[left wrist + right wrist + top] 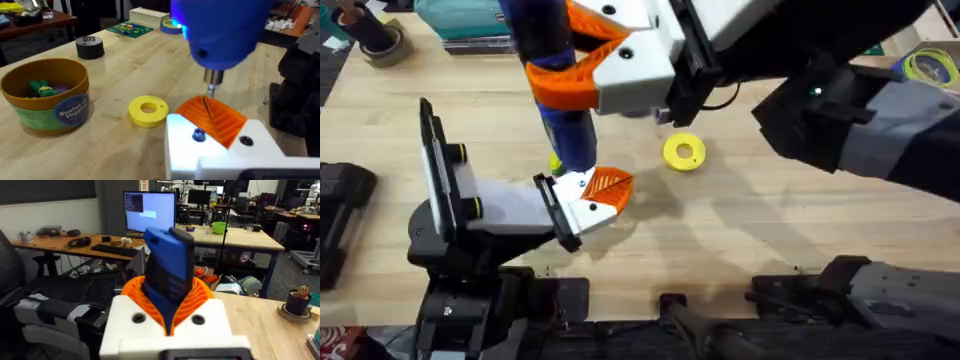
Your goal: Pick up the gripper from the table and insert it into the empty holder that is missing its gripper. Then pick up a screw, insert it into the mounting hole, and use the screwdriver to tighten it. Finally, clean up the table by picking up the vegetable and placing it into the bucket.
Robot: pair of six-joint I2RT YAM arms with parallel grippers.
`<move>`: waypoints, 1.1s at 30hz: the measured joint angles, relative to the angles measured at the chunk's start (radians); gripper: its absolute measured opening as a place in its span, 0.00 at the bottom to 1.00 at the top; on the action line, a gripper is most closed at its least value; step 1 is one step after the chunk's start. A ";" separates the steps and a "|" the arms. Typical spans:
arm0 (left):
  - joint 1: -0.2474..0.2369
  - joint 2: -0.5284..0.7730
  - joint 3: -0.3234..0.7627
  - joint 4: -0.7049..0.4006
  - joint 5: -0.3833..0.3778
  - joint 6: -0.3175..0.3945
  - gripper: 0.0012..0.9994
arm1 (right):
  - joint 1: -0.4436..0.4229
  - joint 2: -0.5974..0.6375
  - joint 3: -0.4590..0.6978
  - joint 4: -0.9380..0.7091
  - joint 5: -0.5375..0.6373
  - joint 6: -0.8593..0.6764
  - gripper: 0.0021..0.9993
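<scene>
Light wooden bench point(800, 230) is carrying the whole job; noting things from big to small.

Right arm's gripper point(605, 60), white mounts with orange ribbed pads, is hanging over the middle of the bench, jaws pinching the bright blue pen-shaped electric screwdriver point(560, 100) about its body. It is being held upright, tip down, probably so the thin metal bit point(210, 90) lines up with the screw's axis.

Left arm's gripper point(582, 205) is lying low over the bench's middle, presented flat under the tool, likely serving as a steady work-piece. Whether its jaws are spread or pressed together I cannot tell.

Round brown-orange bucket point(47, 95) with green and purple toys is sitting apart from the work, with a black tape roll point(90, 47) beyond it.

White angular plastic holder point(215, 145) is carrying the small orange ribbed wedge gripper point(215, 117), already seated. A bluish screw head point(199, 135) is showing in the holder's face.

Bit is hovering above the orange wedge, well below the right jaws.

Flat yellow disc point(683, 152) is lying just beside the work.

Small yellow-green vegetable point(554, 162) is peeking from behind the screwdriver, not yet binned.
</scene>
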 joint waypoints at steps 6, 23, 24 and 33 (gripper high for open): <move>0.000 0.000 0.000 0.000 0.000 0.000 0.01 | 0.000 0.000 0.000 0.001 0.003 0.000 0.02; 0.000 0.000 0.000 0.000 0.000 0.000 0.01 | 0.017 0.020 0.000 -0.010 0.007 0.000 0.02; 0.000 0.000 0.000 0.000 0.000 0.000 0.01 | 0.017 0.022 -0.001 -0.011 0.007 0.000 0.02; 0.000 0.000 0.000 0.000 0.000 0.000 0.01 | 0.017 0.023 -0.008 -0.013 0.007 0.000 0.02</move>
